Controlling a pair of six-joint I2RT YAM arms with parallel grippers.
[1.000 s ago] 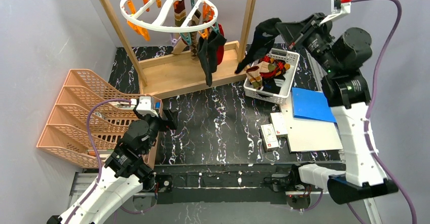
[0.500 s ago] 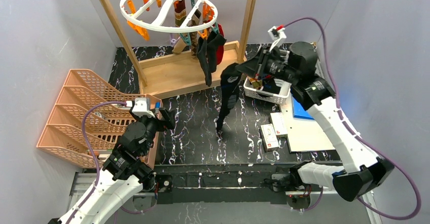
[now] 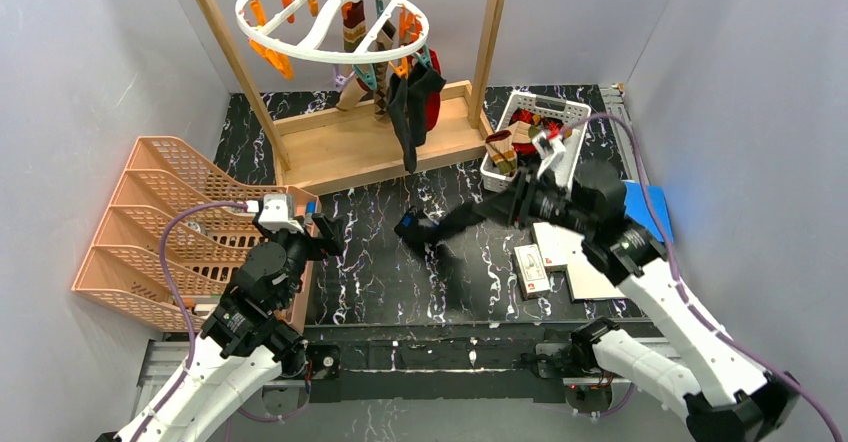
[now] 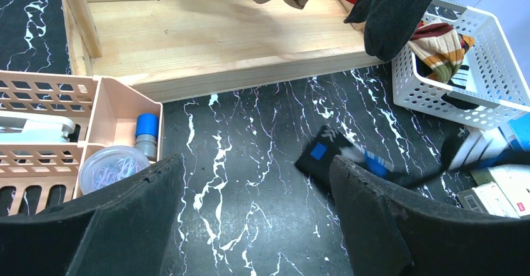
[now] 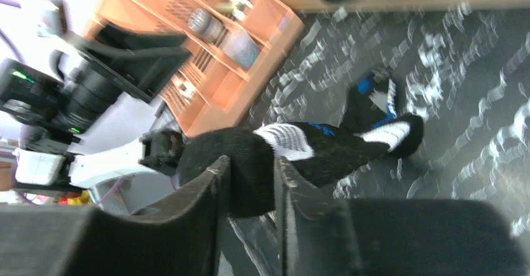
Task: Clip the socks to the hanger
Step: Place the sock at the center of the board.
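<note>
There was one hanger (image 3: 325, 24), one wooden frame (image 3: 370, 147), one white basket (image 3: 548, 100), one orange rack (image 3: 140, 217), and one black sock (image 3: 450, 224) at mid-frame.

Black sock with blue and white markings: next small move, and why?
Probably lay the sock down on the table with the right gripper: its fingers pinch the black sock at one end while the other seems to lie on the black marbled table; the left gripper is open.

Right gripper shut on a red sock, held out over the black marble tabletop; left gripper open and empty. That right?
Not red: the sock in the right gripper is black with blue and white marks, as the right wrist view shows. The rest stands: it is held out over the black marble tabletop, and the left gripper is open and empty.
</note>
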